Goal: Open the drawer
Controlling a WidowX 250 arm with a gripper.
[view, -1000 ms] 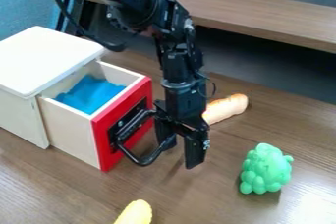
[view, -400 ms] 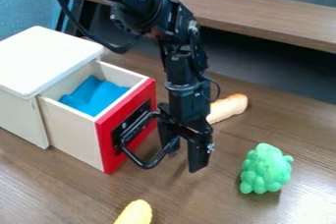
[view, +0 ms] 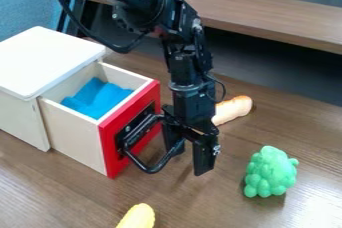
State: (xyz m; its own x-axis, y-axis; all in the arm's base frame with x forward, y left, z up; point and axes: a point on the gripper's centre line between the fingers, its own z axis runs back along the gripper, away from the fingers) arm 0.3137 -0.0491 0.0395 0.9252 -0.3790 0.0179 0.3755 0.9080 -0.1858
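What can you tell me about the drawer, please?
The drawer is pale and wood-like, with a red front bearing a black handle that sticks out. It is partly out of the white-topped box, with a blue, cloth-like thing inside. The gripper is at the handle, its fingers apart; I cannot tell whether they touch it.

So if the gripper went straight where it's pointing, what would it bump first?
Probably the wooden table, since the gripper points down. The black drawer handle is close and might catch first; depth is unclear.
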